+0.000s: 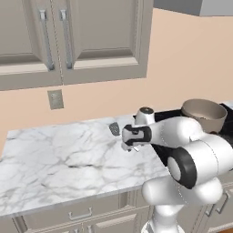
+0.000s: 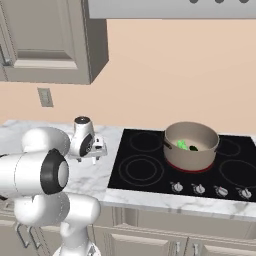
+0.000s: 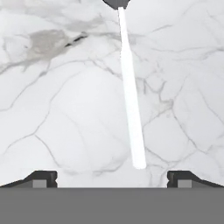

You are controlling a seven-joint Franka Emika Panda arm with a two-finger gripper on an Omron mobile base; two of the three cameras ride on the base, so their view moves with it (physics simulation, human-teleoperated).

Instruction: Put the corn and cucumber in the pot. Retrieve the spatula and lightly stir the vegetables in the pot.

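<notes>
Retrieval of the spatula (image 3: 130,87) is the step in hand, judged from the pot (image 2: 191,145) on the cooktop (image 2: 150,165), which already holds green pieces, the cucumber (image 2: 182,145) among them; whether the corn is inside cannot be told. Pincer (image 3: 112,177) hovers above the marble desk (image 1: 54,154) with its jaws spread wide and nothing between them, the two dark fingertips (image 3: 41,178) standing well apart on either side of the near end of the spatula's handle. Relative to the pot, the spatula lies flat on the desk beyond the cooktop's edge, on the side away from the burners, with the hand directly over it. Its long axis runs, in the hand view, from the white handle end between the fingertips up to the grey head at the top edge, leaning slightly off the vertical; in the left base view the head (image 1: 114,129) points toward the back wall and away from the pot. The next move calls for a straight descent so the jaws straddle the thin handle, then a closure across its width, with the jaws kept crosswise to the long axis.
</notes>
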